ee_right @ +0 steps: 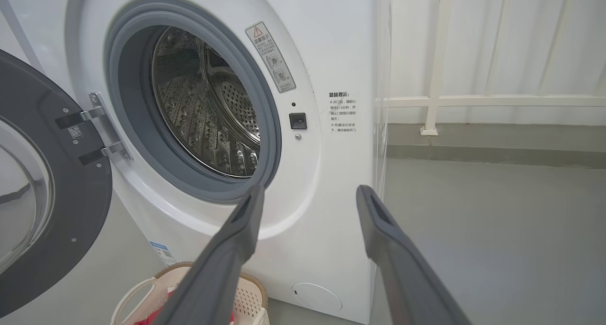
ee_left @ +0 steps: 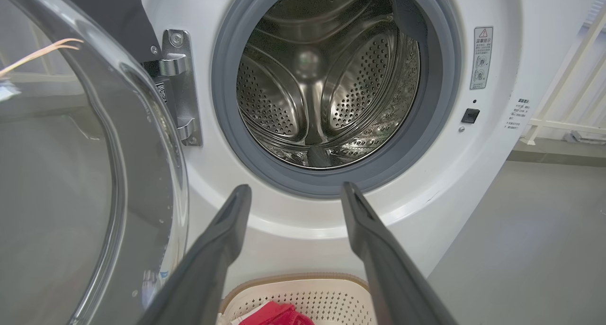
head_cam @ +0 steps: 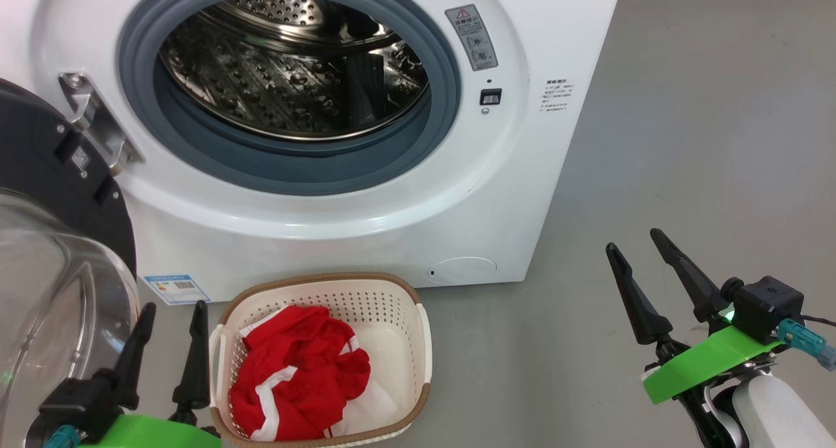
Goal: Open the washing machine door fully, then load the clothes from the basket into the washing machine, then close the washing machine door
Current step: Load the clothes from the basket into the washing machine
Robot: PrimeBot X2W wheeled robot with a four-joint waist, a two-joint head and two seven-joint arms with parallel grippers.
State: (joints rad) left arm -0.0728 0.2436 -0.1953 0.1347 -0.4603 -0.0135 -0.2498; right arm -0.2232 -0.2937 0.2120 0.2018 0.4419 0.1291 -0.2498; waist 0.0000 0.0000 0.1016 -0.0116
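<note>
The door stands open; clothes lie in the basket before the machine. My left gripper and right gripper are spread wide, empty. I should pinch deep into the heap.

Noted on right gripper: two long tapered fingers, matte dark grey, with a shallow slot along the inner face. Bright green bracket at the base. Black boxy module on top. Teal plug, thin dark cable. Rounded white forearm. On left gripper: same fingers, bracket, plug.
</note>
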